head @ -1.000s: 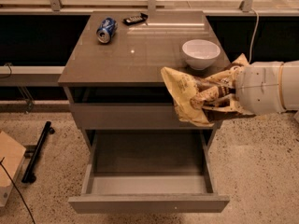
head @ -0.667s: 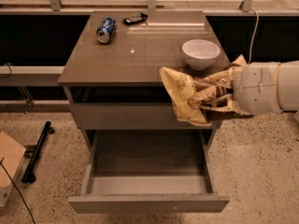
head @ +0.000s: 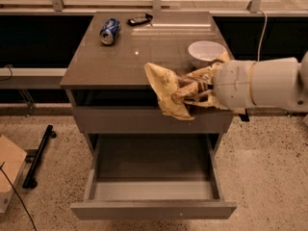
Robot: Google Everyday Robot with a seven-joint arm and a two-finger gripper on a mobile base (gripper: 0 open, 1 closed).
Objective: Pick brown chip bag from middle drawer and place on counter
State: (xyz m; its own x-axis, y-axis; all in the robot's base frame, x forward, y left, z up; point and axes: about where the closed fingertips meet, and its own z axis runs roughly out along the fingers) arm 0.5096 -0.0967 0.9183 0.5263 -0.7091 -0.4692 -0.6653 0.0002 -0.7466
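The brown chip bag [head: 169, 90] shows its pale yellow-tan crumpled side and hangs in the air at the counter's front right edge. My gripper [head: 196, 91] is shut on the brown chip bag, with the white arm [head: 262, 85] reaching in from the right. The middle drawer [head: 153, 177] is pulled wide open below, and nothing shows inside it. The counter [head: 130, 52] is the glossy grey-brown top of the cabinet; the bag overlaps its front edge and the closed drawer front below.
On the counter stand a white bowl [head: 206, 51] at the right, a blue soda can [head: 109, 31] lying at the back left and a small black object [head: 139, 19] at the back. A black bar [head: 38, 155] and a cardboard box [head: 9, 170] lie on the floor at the left.
The gripper and the bag have shifted slightly to the left and up, towards the counter. The drawer stays open.
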